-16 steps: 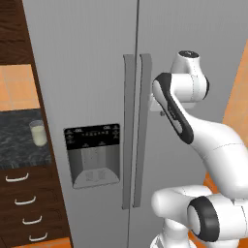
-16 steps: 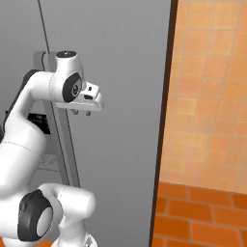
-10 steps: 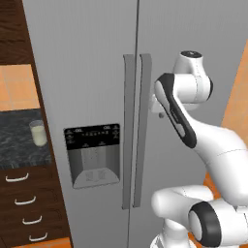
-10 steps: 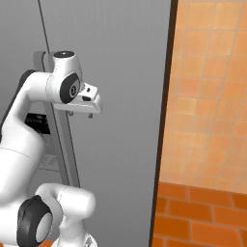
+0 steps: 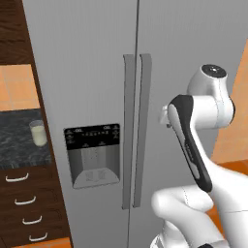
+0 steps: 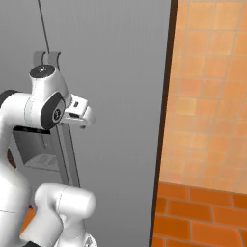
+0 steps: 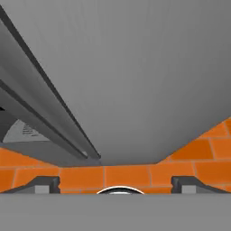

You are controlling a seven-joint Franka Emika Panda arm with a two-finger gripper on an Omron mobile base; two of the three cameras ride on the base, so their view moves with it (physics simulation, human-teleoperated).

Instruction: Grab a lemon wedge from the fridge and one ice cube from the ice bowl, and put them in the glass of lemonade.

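Pincer (image 7: 115, 184) spread wide, holding nothing — facing the closed fridge (image 5: 97, 72); glass of lemonade (image 5: 38, 133) on the counter (image 5: 19, 145).

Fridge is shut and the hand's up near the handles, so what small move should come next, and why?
Probably back the robot away from the fridge, the open gripper still off the handles. Both doors of the fridge are closed, and the jaws stand wide with nothing between them, facing the door panel beside the handles.
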